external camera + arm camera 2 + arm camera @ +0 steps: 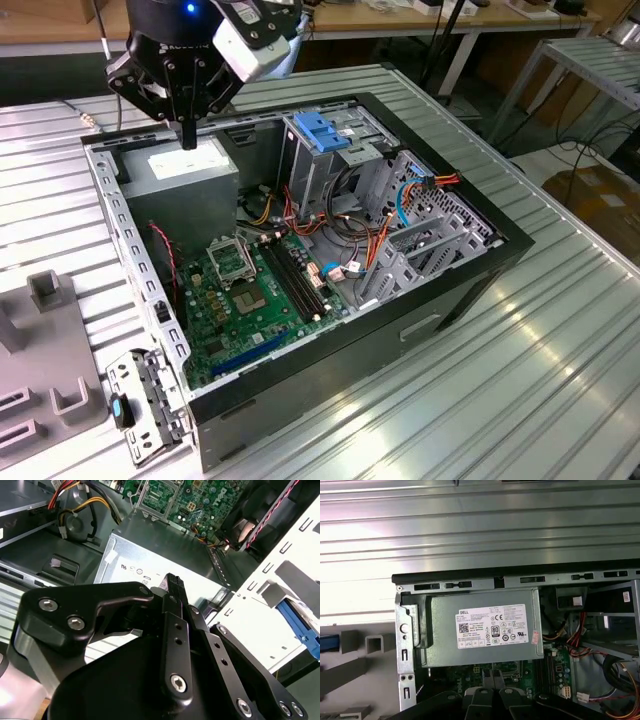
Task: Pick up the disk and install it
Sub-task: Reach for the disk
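One gripper, closed tight on nothing, hung over the grey box. The disk seemed to sit in the holder beside the case. You needed open jaws, squared to its sides.

Fingers over PSU in case corner; drive cage at exterior view's right of PSU.

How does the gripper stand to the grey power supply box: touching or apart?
Cannot tell. In the exterior view the gripper ends over the top of the power supply box, but neither contact nor a gap shows plainly there.
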Motion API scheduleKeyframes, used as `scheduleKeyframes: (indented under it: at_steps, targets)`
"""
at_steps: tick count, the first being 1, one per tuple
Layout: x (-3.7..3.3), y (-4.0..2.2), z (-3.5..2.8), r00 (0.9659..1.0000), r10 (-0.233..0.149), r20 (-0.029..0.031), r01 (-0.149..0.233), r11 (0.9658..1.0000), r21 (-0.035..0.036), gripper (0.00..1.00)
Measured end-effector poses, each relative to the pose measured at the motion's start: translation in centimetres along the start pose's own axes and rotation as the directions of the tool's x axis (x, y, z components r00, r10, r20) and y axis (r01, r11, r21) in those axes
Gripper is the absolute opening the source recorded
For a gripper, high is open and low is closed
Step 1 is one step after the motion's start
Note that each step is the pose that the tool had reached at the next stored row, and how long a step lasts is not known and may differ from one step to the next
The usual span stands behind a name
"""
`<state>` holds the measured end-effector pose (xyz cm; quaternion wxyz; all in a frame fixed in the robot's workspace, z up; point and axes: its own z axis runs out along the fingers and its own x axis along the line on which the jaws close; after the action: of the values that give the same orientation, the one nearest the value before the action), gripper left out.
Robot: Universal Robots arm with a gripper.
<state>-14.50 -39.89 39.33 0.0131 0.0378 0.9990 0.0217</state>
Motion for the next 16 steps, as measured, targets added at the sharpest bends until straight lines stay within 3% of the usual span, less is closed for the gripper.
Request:
scheduleKeyframes:
  at_steps: [6,11,16]
  targets:
    - [0.49,-0.04,-0.01,1.0,0.0,0.0,0.0,1.0,0.0,0.11]
    - [1.56,-0.02,-0.04,1.0,0.0,0.0,0.0,1.0,0.0,0.11]
    - [2.16,0.01,-0.05,1.0,0.0,0.0,0.0,1.0,0.0,0.11]
